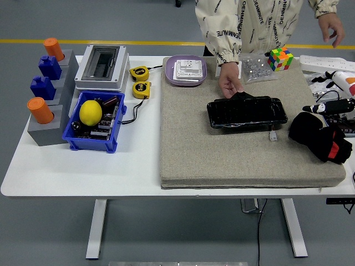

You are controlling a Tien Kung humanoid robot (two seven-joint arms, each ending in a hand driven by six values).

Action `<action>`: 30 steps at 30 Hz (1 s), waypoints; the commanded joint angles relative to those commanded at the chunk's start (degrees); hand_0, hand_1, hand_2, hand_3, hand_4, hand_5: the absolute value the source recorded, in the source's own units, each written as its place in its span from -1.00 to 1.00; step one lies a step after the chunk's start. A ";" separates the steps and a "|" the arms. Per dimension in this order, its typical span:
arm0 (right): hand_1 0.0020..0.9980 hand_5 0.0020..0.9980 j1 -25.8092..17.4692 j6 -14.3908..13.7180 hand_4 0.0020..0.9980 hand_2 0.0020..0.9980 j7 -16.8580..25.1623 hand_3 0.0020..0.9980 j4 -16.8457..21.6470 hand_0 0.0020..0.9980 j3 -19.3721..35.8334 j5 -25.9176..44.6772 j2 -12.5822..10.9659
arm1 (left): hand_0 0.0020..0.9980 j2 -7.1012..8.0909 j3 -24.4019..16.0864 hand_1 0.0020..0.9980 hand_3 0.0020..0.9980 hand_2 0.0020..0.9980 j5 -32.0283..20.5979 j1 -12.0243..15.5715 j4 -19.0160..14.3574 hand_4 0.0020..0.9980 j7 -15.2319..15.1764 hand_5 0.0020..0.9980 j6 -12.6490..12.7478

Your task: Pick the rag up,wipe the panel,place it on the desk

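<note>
A: Rag (pixel 316 136), position?

B: Lay bunched and black, with a red patch, at the right end of the mat (pixel 222 160). Sat just right of the panel (pixel 247 112), apart from it.

A: Panel?

B: Rested flat and glossy black near the mat's middle, long side across the view.

A: Right hand (pixel 338 94), state?

B: Reached in from the right edge, just above the rag. Showed black-and-white fingers (pixel 324 107) stretched out and spread, one pointing left with a dark tip. Gripped nothing. Could not tell whether touching the rag.

A: Person?

B: Stood at the far side. Kept one hand (pixel 229 84) on the panel's far edge, fingers on its rim. Held the other hand (pixel 331 25) raised near the top right corner, off the table (pixel 83 172).

A: Remaining items?

B: Cube (pixel 280 59) at the mat's far right. Purple plate (pixel 172 75) at its far left corner. Blue bin (pixel 91 145) with a lemon (pixel 90 112) on the table's left part.
</note>
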 joint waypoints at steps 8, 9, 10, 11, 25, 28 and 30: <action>0.46 0.22 1.36 0.85 1.00 0.65 0.16 0.66 -3.54 0.54 -3.05 -12.60 0.09 | 0.27 -0.06 -0.03 0.32 0.15 0.37 -0.05 -0.16 -0.06 0.23 -0.03 0.02 0.00; 0.46 0.22 1.48 0.99 1.00 0.65 0.14 0.66 -4.25 0.54 -3.23 -12.60 0.26 | 0.27 -0.07 0.03 0.32 0.15 0.37 -0.08 -0.18 -0.05 0.23 -0.01 0.02 -0.02; 0.46 0.22 1.54 1.10 1.00 0.65 0.13 0.66 -4.74 0.54 -3.30 -12.60 0.40 | 0.27 -0.07 0.05 0.32 0.15 0.37 -0.10 -0.20 -0.04 0.23 -0.01 0.02 -0.02; 0.46 0.22 1.58 1.15 1.00 0.65 0.12 0.66 -5.06 0.54 -3.34 -12.60 0.49 | 0.27 -0.08 0.05 0.32 0.15 0.37 -0.11 -0.21 -0.04 0.23 -0.02 0.02 -0.01; 0.46 0.27 1.15 -3.78 1.00 0.65 -2.15 0.66 -9.43 0.54 -0.74 -12.60 4.89 | 0.27 -0.18 -0.03 0.32 0.15 0.37 -0.10 -0.20 -0.05 0.23 -0.03 0.02 0.01; 0.46 0.27 0.53 -4.33 1.00 0.65 -4.43 0.66 -9.04 0.54 0.76 -12.60 6.07 | 0.27 -0.19 0.00 0.32 0.15 0.37 -0.15 -0.12 0.00 0.23 -0.01 0.02 -0.01; 0.46 0.26 0.12 -3.76 1.00 0.64 -5.75 0.65 -8.75 0.55 1.86 -12.60 6.81 | 0.27 -0.17 -0.02 0.32 0.15 0.36 -0.11 -0.08 0.00 0.23 -0.01 0.02 0.00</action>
